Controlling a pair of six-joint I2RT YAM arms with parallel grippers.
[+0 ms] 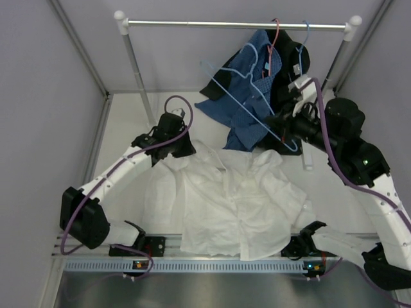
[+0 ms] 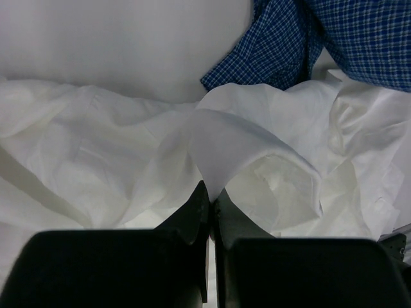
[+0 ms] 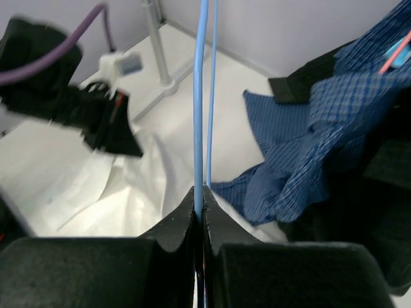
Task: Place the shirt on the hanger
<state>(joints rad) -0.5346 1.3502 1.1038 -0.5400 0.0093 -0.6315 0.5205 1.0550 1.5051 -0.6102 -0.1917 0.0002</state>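
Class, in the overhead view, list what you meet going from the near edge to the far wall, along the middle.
Metal base rail → white shirt → blue checked shirt → hanging rod.

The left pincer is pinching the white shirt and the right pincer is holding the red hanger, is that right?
Not quite. The left pincer does pinch the white shirt, but the right pincer is shut on the thin light-blue hanger, not a red one. The right wrist view shows its blue wires clamped there.
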